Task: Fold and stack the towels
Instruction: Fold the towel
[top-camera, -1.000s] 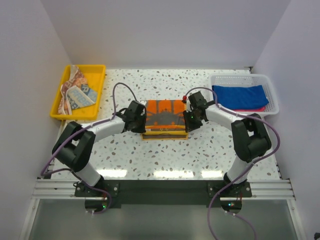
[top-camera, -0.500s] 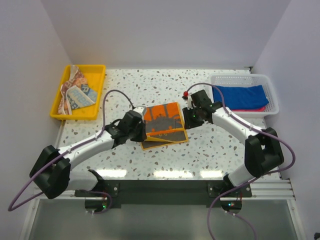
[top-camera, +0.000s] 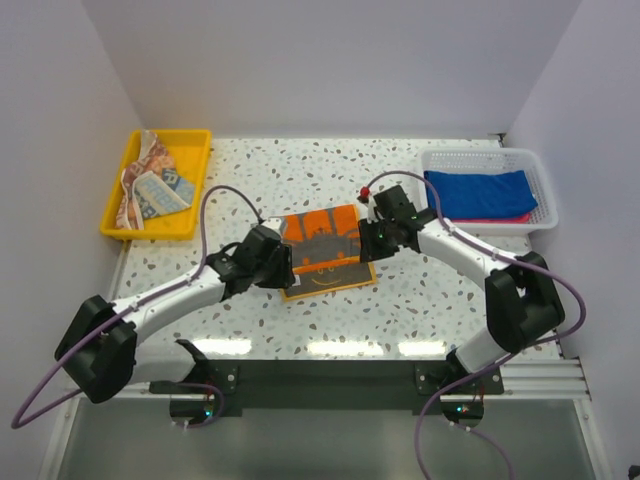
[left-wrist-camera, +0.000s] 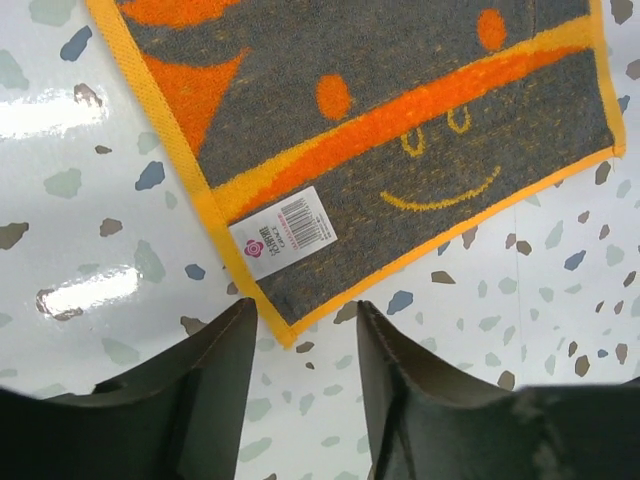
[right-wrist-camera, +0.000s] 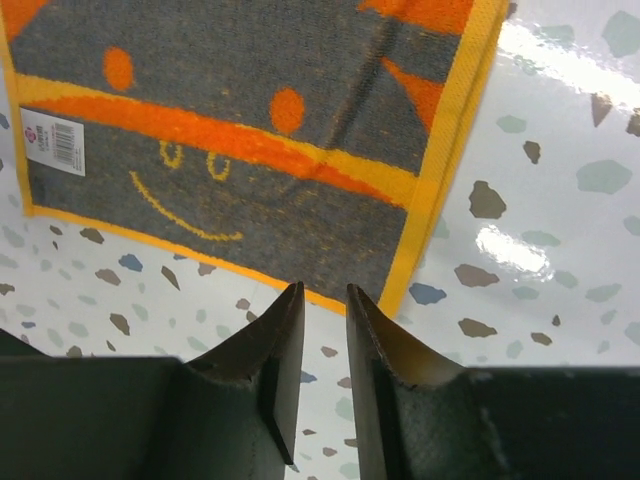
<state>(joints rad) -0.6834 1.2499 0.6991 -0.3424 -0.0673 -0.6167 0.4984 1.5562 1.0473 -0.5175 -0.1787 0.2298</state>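
While spread mid-surface: 1 orange towel (top-camera: 325, 245) | left tray (top-camera: 150, 232): 1 printed towel (top-camera: 150, 185) | right basket (top-camera: 541, 180): 1 blue towel (top-camera: 480, 192), 1 pink towel (top-camera: 492, 218) | left hand (left-wrist-camera: 305, 315), right hand (right-wrist-camera: 322, 300): apart, empty

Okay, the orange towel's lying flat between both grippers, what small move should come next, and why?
Probably ease the left gripper forward and close on the orange towel's near corner: its jaws stand open, empty, with that corner just beyond the fingertips.

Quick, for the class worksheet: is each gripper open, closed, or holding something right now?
Left gripper: open, holding nothing; a corner of the towel lies just past its tips.
Right gripper: open by a narrow gap, holding nothing.
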